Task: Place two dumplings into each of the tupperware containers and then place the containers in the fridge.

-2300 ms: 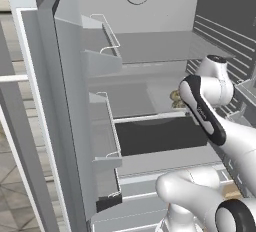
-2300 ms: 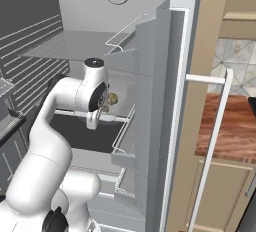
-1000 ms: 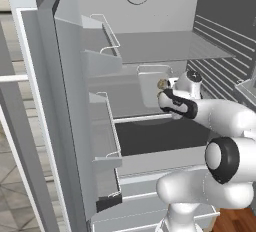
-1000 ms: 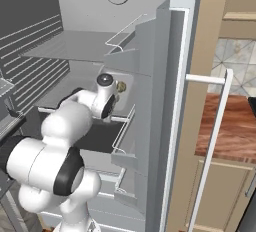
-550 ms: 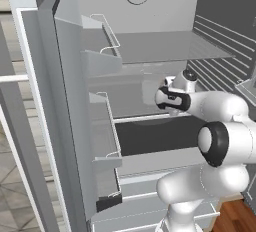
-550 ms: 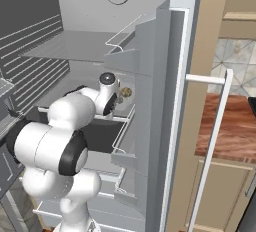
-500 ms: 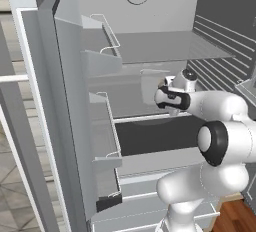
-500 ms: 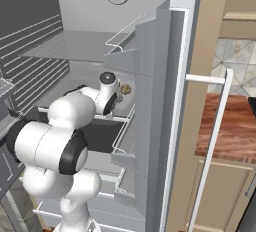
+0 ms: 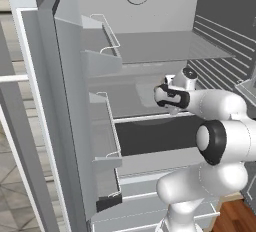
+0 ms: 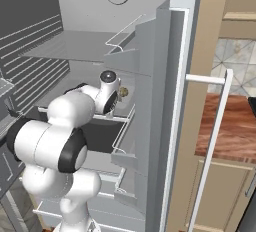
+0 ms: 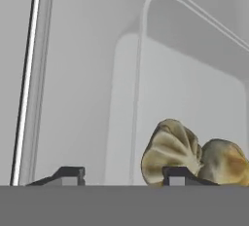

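Observation:
The fridge (image 9: 150, 51) stands open and my arm reaches onto its middle shelf. In the hand view two dumplings (image 11: 171, 153) (image 11: 224, 162) lie side by side in a paler grey tupperware container (image 11: 185, 93), whose rounded rim curves across the top. My gripper (image 11: 121, 177) is open. Its fingertips (image 11: 68, 174) stand apart on either side of the container's near rim, and the right one sits just in front of a dumpling. From the right base view a dumpling (image 10: 123, 92) peeks out beside the hand on the fridge (image 10: 75, 46) shelf.
The fridge door is swung left, with wire-railed racks (image 9: 107, 31) facing the shelves. A dark drawer front (image 9: 155, 136) lies below the middle shelf. On the right are a door rack (image 10: 125, 41), a long white handle (image 10: 212, 126) and wooden cabinets.
My gripper was shut on the container a second ago and its fingers have now spread apart. The hand has stayed at the middle shelf, shifting only slightly.

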